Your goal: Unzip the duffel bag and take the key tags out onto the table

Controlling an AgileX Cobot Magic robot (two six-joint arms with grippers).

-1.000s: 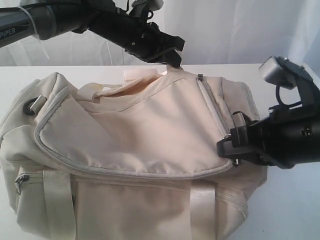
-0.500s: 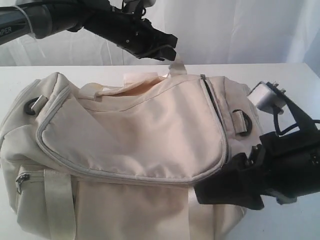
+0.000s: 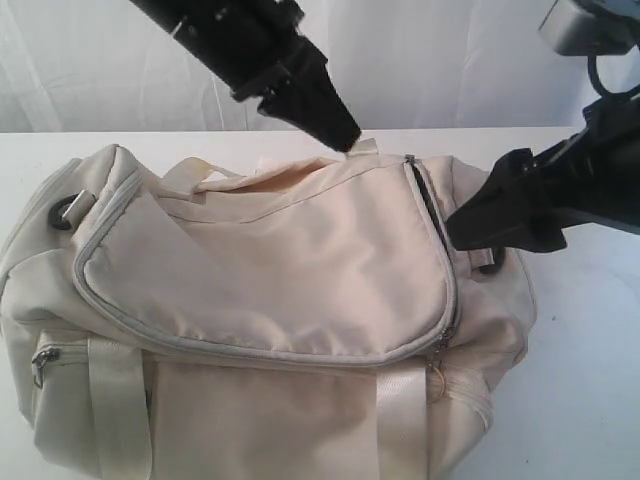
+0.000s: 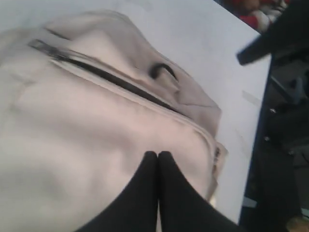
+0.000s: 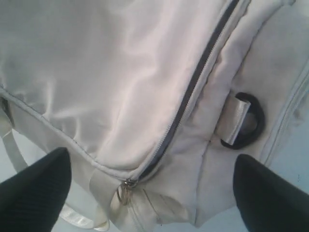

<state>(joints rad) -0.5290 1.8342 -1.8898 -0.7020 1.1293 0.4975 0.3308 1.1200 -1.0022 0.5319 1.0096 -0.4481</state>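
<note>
Currently the duffel bag (image 3: 270,260) lies lengthwise across the bench (image 3: 590,400); key tags unseen, presumably inside. The zipper pull (image 5: 126,186) sits toward the bench's front-right corner, framed between the wide-open right jaws. The left jaws, apparently pinching a top tab (image 3: 365,147), are farther off.

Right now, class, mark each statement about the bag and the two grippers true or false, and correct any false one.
1. The right gripper is wide open. True.
2. The key tags lie on the table. False: no key tags show in any view.
3. The left gripper is shut at the top of the duffel bag. True.
4. The zipper is open all round the flap. False: only the end stretch gapes; the front edge is closed.
</note>
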